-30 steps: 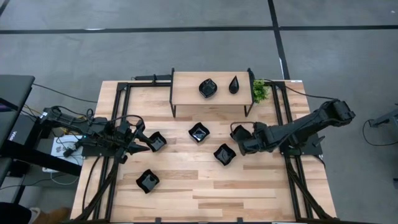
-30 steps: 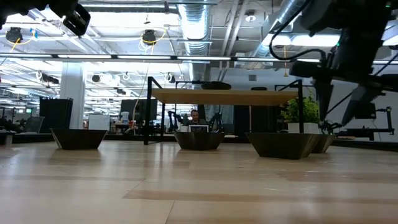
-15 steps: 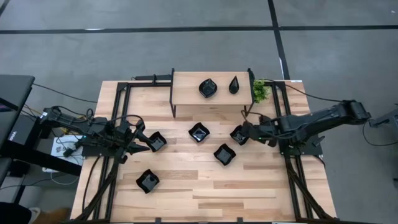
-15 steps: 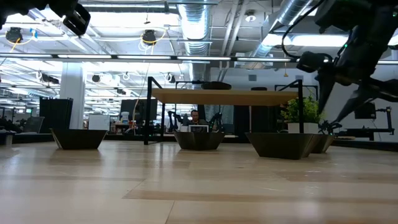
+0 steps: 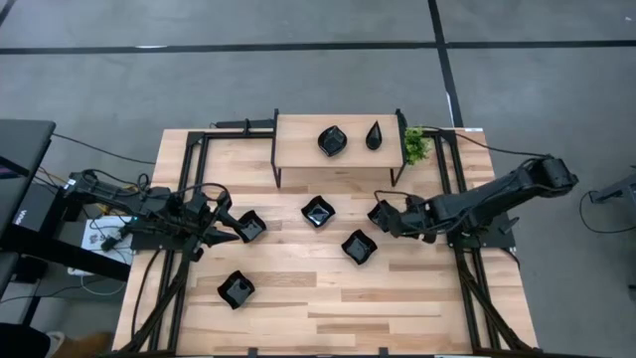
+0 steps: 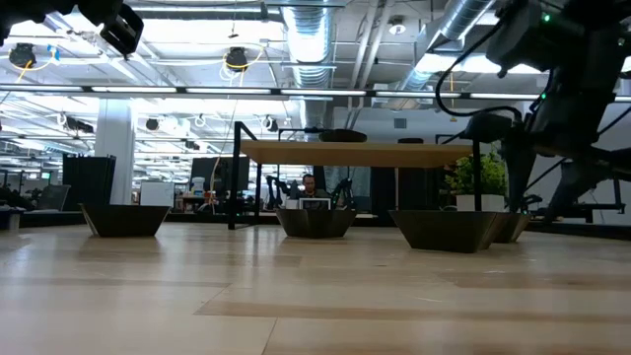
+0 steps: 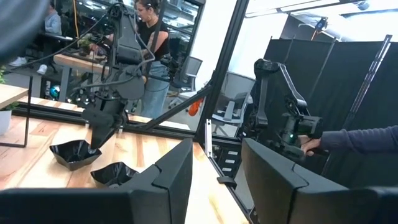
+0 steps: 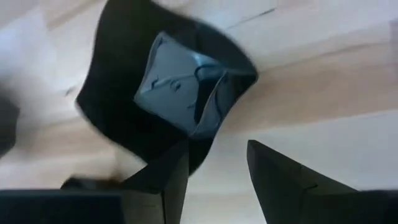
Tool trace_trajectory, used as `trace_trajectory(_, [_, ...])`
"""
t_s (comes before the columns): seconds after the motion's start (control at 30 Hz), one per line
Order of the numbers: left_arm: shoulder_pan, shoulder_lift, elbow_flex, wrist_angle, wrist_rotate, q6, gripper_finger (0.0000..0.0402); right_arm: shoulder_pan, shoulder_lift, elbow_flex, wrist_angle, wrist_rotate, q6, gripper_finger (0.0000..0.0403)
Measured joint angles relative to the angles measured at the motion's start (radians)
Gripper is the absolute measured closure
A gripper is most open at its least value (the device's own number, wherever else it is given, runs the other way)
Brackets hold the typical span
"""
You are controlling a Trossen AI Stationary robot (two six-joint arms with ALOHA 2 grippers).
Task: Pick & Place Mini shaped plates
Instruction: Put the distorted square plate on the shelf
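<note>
Two mini shaped plates (image 5: 332, 140) (image 5: 374, 135), glossy black, rest on the raised wooden shelf (image 5: 298, 149). More lie on the table: one at mid-left (image 5: 250, 225), one in the centre (image 5: 318, 211), one right of centre (image 5: 359, 246), one near the front left (image 5: 236, 289). My right gripper (image 5: 389, 217) hovers open over another wavy-edged plate (image 8: 168, 93), one finger (image 8: 168, 177) over its rim, nothing gripped. My left gripper (image 5: 229, 229) stands open and empty just left of the mid-left plate.
A small green plant (image 5: 415, 145) stands at the shelf's right end. Black frame rails (image 5: 189, 179) run along both table sides. Beyond the table, a person's hand (image 7: 311, 144) holds another arm's handle. In the low view the plates (image 6: 449, 229) stand in front of the shelf (image 6: 360, 153), one well to its left.
My right arm lowered slightly, its gripper still over the plate at the right. The left arm has not moved.
</note>
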Motion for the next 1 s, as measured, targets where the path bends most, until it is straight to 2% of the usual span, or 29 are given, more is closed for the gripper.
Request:
trace_trajectory(0.27, [0.0, 0.0, 0.0, 0.007, 0.0, 0.0, 0.0261, -0.006, 0.012, -0.001, 0.003, 0.03, 0.021, 0.0255])
trace_trajectory(0.77, [0.0, 0.0, 0.0, 0.008, 0.0, 0.0, 0.0261, -0.046, 0.099, -0.012, 0.082, 0.03, 0.023, 0.032])
trace_trajectory(1.0, [0.0, 0.0, 0.0, 0.011, 0.0, 0.0, 0.0261, -0.046, 0.09, -0.012, 0.072, 0.031, 0.022, 0.0361])
